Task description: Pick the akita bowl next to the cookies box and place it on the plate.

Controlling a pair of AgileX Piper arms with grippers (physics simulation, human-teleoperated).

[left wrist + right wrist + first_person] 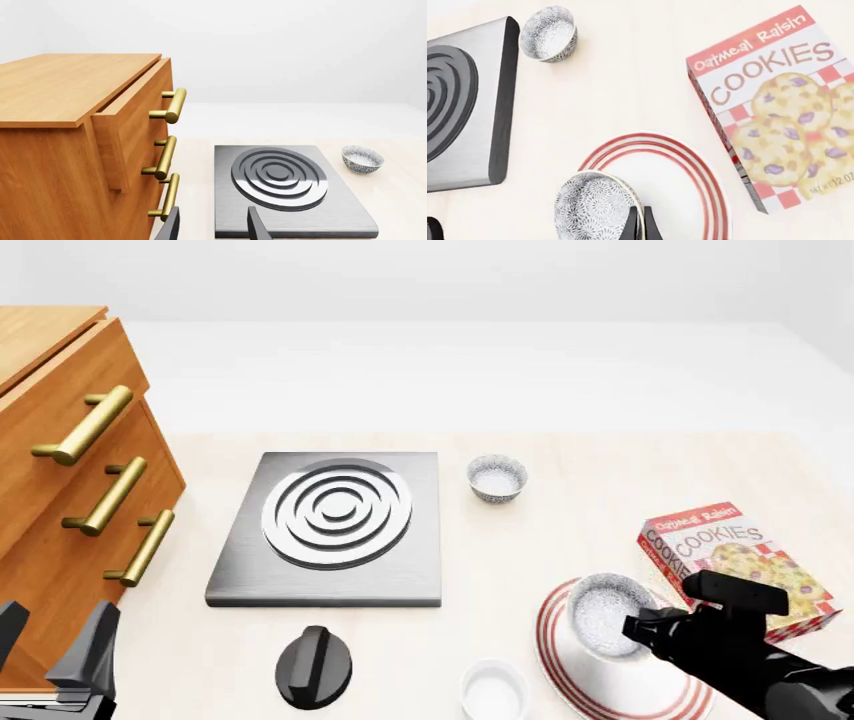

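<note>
My right gripper (642, 626) (640, 226) is shut on the rim of the akita bowl (603, 610) (594, 206), small, grey-and-white speckled and pale inside. The bowl sits tilted over the far-left part of the plate (670, 692) (690, 175), white with red rings; I cannot tell whether they touch. The red-and-white cookies box (737, 558) (780, 110) lies just right of the plate. My left gripper (51, 642) (213, 227) is open with nothing in it, low at the near left by the cabinet.
A twin speckled bowl (497, 478) (362, 159) (548, 32) stands right of the metal burner slab (327, 525) (280, 200) (460, 100). A plain white cup (494, 690) and a black knob (314, 665) are near the front. A wooden drawer cabinet (67, 470) (67, 150) fills the left.
</note>
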